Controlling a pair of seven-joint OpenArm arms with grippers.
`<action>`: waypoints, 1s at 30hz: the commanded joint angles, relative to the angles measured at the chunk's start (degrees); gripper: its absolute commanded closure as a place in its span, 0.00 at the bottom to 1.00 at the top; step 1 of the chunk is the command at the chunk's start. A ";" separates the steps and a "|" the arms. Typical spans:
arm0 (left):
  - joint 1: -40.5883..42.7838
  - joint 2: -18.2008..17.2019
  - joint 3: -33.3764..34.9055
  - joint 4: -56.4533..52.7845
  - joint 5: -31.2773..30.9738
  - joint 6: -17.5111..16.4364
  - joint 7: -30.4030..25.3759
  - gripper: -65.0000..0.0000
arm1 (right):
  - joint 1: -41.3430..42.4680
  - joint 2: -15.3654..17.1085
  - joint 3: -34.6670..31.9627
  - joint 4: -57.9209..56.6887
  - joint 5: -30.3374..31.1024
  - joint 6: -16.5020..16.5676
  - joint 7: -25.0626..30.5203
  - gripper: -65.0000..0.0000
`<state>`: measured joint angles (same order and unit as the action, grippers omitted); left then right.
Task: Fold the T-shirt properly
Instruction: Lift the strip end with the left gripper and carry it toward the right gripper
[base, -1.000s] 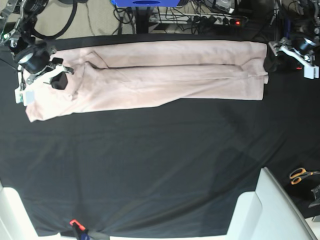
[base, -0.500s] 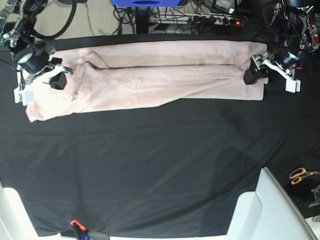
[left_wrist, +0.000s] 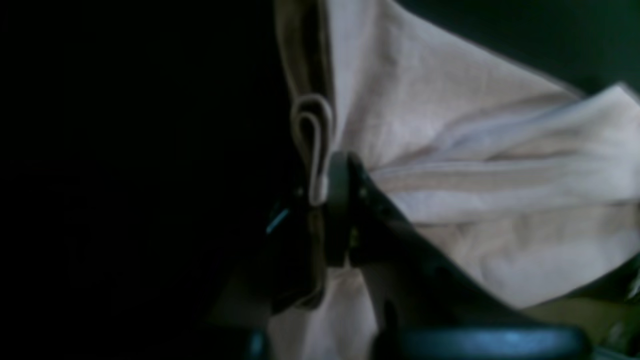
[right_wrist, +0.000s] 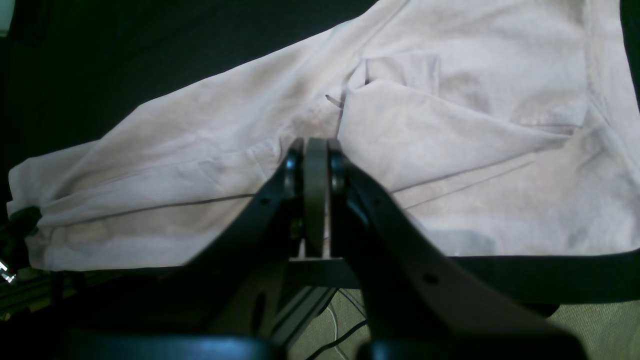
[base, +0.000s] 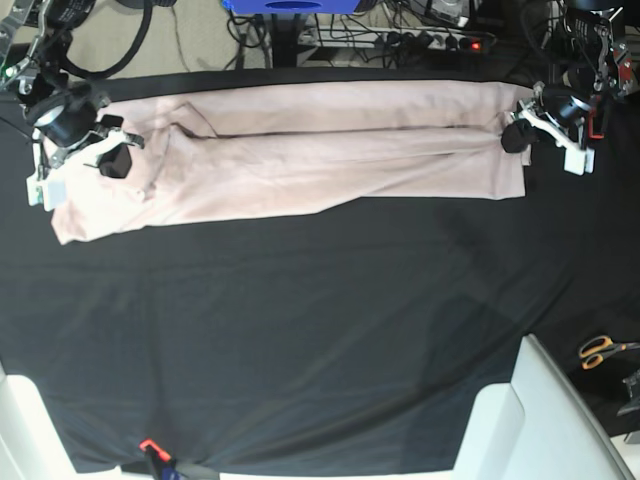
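Observation:
The pale pink T-shirt lies folded lengthwise in a long band across the far part of the black tablecloth. My left gripper is at the shirt's right end. In the left wrist view it is closing on a looped fold of the shirt's edge. My right gripper hovers above the shirt's left end near a sleeve. In the right wrist view it is shut, its tips empty above the cloth.
Orange-handled scissors lie at the right edge. White panels stand at the front right and front left. An orange-tipped clamp grips the front edge. Cables and a power strip lie behind the table.
My left gripper came in from beyond the right edge onto the shirt's right end, moved down and is now closing on its edge. The right gripper stayed still.

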<state>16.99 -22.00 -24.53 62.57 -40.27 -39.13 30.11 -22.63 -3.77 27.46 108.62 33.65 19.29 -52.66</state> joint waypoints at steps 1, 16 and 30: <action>0.11 -0.37 -0.21 2.97 -1.53 -0.87 -2.11 1.00 | 0.00 0.39 0.10 0.79 0.68 0.27 0.93 0.98; 7.31 16.33 4.27 35.15 31.52 2.52 -3.07 1.00 | -0.09 0.30 0.27 0.79 0.77 0.27 0.93 0.98; 3.45 16.33 29.15 35.76 32.67 10.61 -3.07 1.00 | 0.08 0.30 0.27 0.79 0.77 0.27 0.93 0.98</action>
<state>20.78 -5.45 4.75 97.51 -6.87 -28.21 28.27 -22.74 -3.79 27.53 108.62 33.47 19.29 -52.64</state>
